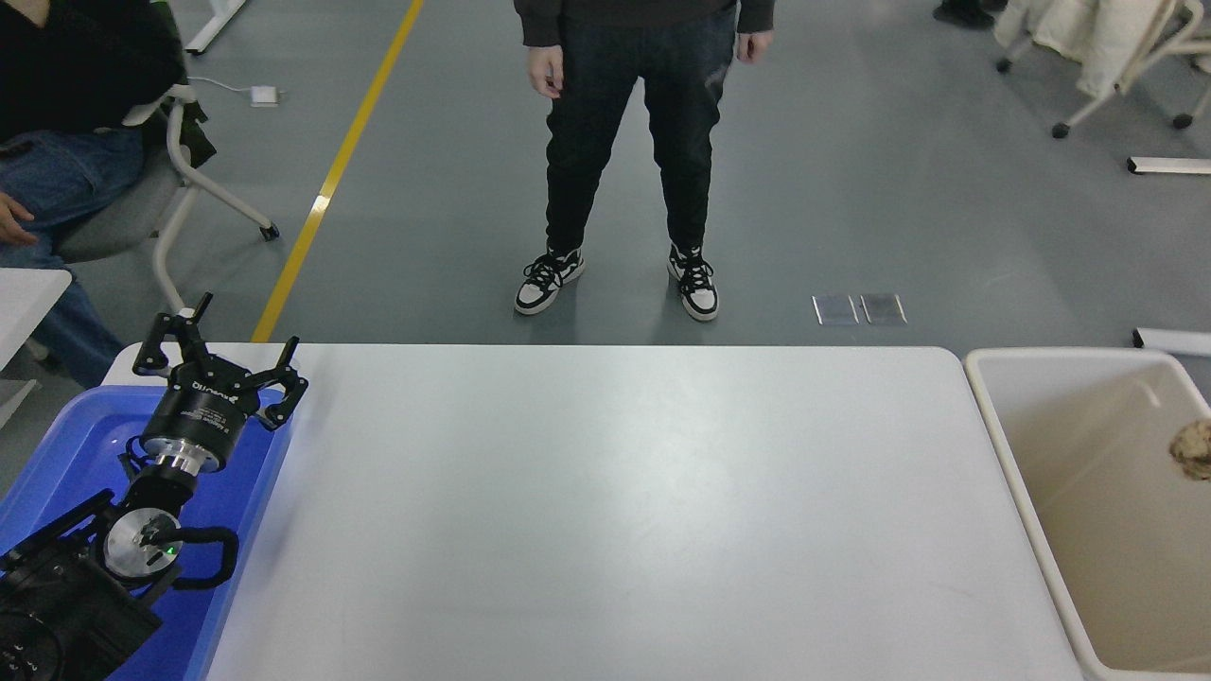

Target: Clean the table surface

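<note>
White desk seen from the robot's side, left arm parked at the near left corner.

The left gripper (216, 364) hangs over the blue plastic tub (57, 454) at the desk's left end, its fingers (284, 374) spread apart and holding nothing. The large white, smooth desk surface (615, 511) fills the middle of the view. At its right end stands a beige plastic tub (1060, 530) with a crumpled tan paper ball (1194, 447) held above it at the picture's edge. Beyond the far edge a person in black trousers (629, 142) stands on the grey floor (851, 189); another sits at far left.
</note>
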Controlling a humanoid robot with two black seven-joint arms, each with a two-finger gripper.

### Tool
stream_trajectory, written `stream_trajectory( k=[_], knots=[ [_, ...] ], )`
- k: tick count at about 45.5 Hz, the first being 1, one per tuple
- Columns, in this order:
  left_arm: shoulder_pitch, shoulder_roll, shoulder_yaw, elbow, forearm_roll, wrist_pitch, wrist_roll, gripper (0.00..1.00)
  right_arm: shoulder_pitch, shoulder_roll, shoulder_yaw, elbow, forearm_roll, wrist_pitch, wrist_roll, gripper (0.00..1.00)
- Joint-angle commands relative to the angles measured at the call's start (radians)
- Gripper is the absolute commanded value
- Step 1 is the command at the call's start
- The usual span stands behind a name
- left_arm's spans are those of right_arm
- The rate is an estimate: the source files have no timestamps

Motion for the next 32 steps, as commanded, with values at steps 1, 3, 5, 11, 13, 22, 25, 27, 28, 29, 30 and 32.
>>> stream_trajectory(
  k=[1, 3, 5, 11, 13, 22, 25, 27, 28, 29, 30, 32],
  knots=[
    [0.000, -0.001, 0.000, 0.000, 0.000, 0.000, 0.000, 1.00, -0.035, 0.122, 0.039, -0.164, 0.014, 0.042, -0.043, 0.00],
    [0.000, 0.000, 0.000, 0.000, 0.000, 0.000, 0.000, 1.00, -0.035, 0.127, 0.040, -0.166, 0.014, 0.039, -0.050, 0.00],
    [0.000, 0.000, 0.000, 0.000, 0.000, 0.000, 0.000, 1.00, -0.037, 0.133, 0.045, -0.166, 0.014, 0.038, -0.054, 0.00],
    [0.000, 0.000, 0.000, 0.000, 0.000, 0.000, 0.000, 1.00, -0.045, 0.144, 0.047, -0.166, 0.014, 0.032, -0.068, 0.00],
    [0.000, -0.001, 0.000, 0.000, 0.000, 0.000, 0.000, 1.00, -0.045, 0.147, 0.048, -0.166, 0.014, 0.030, -0.076, 0.00],
    [0.000, 0.000, 0.000, 0.000, 0.000, 0.000, 0.000, 1.00, -0.046, 0.162, 0.063, -0.213, 0.014, 0.027, -0.117, 0.37],
    [0.000, 0.000, 0.000, 0.000, 0.000, 0.000, 0.000, 1.00, -0.046, 0.162, 0.065, -0.216, 0.014, 0.024, -0.125, 0.72],
    [0.000, -0.001, 0.000, 0.000, 0.000, 0.000, 0.000, 1.00, -0.046, 0.162, 0.067, -0.216, 0.014, 0.013, -0.126, 0.86],
    [0.000, 0.000, 0.000, 0.000, 0.000, 0.000, 0.000, 1.00, -0.046, 0.162, 0.067, -0.216, 0.014, 0.003, -0.126, 0.92],
    [0.000, 0.000, 0.000, 0.000, 0.000, 0.000, 0.000, 1.00, -0.046, 0.162, 0.067, -0.216, 0.014, -0.004, -0.126, 1.00],
    [0.000, 0.000, 0.000, 0.000, 0.000, 0.000, 0.000, 1.00, -0.046, 0.162, 0.067, -0.215, 0.016, -0.010, -0.126, 1.00],
    [0.000, 0.000, 0.000, 0.000, 0.000, 0.000, 0.000, 1.00, -0.043, 0.162, 0.067, -0.215, 0.014, -0.011, -0.126, 1.00]
  ],
)
